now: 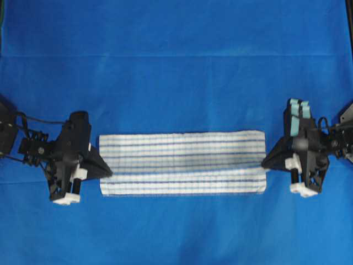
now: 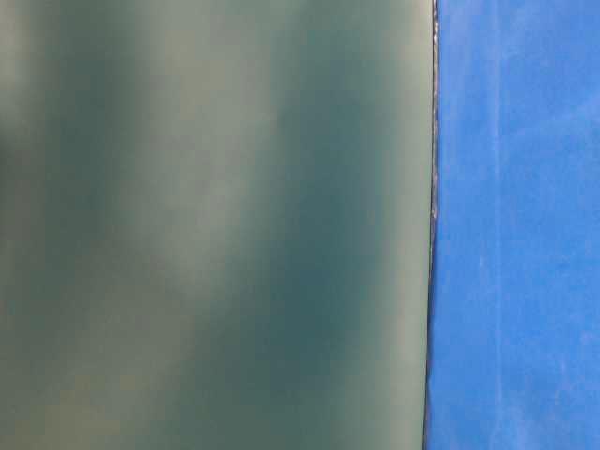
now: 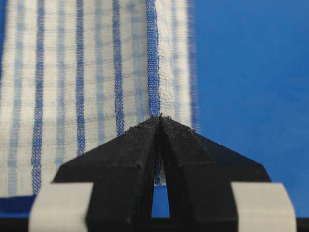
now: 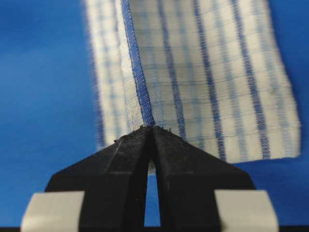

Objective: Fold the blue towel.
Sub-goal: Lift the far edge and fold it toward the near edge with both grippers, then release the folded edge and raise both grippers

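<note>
— Where the whole scene is taken from overhead, what is seen of the surface?

— A large plain solid-blue table cloth (image 1: 176, 66) is spread across the entire work area, with faint creases running across it. At table level, a blurred grey-green panel (image 2: 206, 225) fills most of the frame, and only a strip of the same blue cloth is visible at the right. Nothing more of the room can be made out.

— And the task's thing?

— The blue towel (image 1: 182, 163), a rectangular white woven cloth with thin dark-blue and light-blue stripes, is laid flat near the centre as a long band, a folded edge running along its length.

— How are the end effectors found?

— The black left gripper (image 1: 106, 172) is set at the towel's left end, its jaws brought together; in the left wrist view the cloth's fold is seen pinched between the tips. The black right gripper (image 1: 267, 162) is placed likewise at the right end, jaws closed on the towel's fold, as shown in the right wrist view.
</note>
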`<control>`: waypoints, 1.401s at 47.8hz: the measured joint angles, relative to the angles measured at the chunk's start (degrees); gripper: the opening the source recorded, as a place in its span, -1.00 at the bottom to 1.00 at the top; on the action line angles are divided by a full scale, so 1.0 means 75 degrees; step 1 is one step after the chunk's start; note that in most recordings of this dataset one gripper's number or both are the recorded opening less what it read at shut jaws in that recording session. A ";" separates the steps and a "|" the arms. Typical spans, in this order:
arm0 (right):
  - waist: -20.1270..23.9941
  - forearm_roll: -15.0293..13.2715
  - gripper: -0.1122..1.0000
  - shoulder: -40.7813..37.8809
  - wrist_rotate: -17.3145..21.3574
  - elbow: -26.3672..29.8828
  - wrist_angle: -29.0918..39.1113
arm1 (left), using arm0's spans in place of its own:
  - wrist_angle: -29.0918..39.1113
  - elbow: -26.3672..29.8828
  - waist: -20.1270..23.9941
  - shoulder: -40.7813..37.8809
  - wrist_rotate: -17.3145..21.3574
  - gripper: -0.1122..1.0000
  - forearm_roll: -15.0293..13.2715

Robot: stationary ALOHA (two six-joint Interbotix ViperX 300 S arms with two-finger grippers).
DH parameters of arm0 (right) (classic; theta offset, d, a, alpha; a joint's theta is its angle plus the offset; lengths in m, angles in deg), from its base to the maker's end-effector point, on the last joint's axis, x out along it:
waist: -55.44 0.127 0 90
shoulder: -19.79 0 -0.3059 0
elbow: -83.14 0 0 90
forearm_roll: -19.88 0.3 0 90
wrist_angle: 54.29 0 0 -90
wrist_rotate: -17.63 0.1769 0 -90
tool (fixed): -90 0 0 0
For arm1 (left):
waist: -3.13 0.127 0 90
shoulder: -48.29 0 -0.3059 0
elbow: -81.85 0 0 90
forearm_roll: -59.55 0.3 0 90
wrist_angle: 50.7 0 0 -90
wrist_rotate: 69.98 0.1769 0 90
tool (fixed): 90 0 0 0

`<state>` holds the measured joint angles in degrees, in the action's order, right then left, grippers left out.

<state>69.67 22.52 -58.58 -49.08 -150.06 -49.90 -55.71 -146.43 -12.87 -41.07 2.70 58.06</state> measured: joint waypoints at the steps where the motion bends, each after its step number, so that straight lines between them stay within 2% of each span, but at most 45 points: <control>1: 0.0047 0.0000 -0.72 -0.0035 0.0012 0.0023 0.0000 | 0.0000 0.0023 -0.0023 -0.0023 0.0000 -0.78 0.0000; 29: 0.0223 0.0000 -0.71 -0.0809 0.0187 0.0551 0.0035 | 0.0270 0.0094 -0.0059 -0.0199 0.0012 -0.75 0.0000; 33: 0.0223 0.0000 -0.61 -0.0879 0.0258 0.0609 0.0117 | 0.0270 0.0094 -0.0059 -0.0188 0.0012 -0.55 0.0012; 42: 0.0223 -0.0023 0.34 -0.0855 0.0270 0.0668 0.0152 | 0.0270 0.0094 -0.0035 -0.0176 0.0047 0.45 0.0012; 45: 0.0199 -0.0094 0.36 -0.0785 0.0246 0.0668 0.0176 | 0.0281 0.0094 0.0047 -0.0129 0.0082 0.69 0.0000; 50: -0.0094 -0.0246 0.26 -0.0586 0.0246 0.0621 0.0188 | 0.0316 0.0082 0.0375 0.0023 0.0129 0.65 0.0000; 58: -0.1043 -0.0480 0.28 -0.0340 0.0176 0.0457 0.0270 | 0.0375 -0.0012 0.0984 0.0223 0.0270 0.61 0.0000; 67: -0.1699 -0.0891 0.28 -0.0387 0.0176 0.0434 0.0363 | 0.0422 -0.0059 0.1512 0.0281 0.0598 0.61 0.0000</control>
<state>56.93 15.84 -61.48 -47.76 -146.81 -47.17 -52.54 -146.87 -1.53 -38.96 7.18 58.06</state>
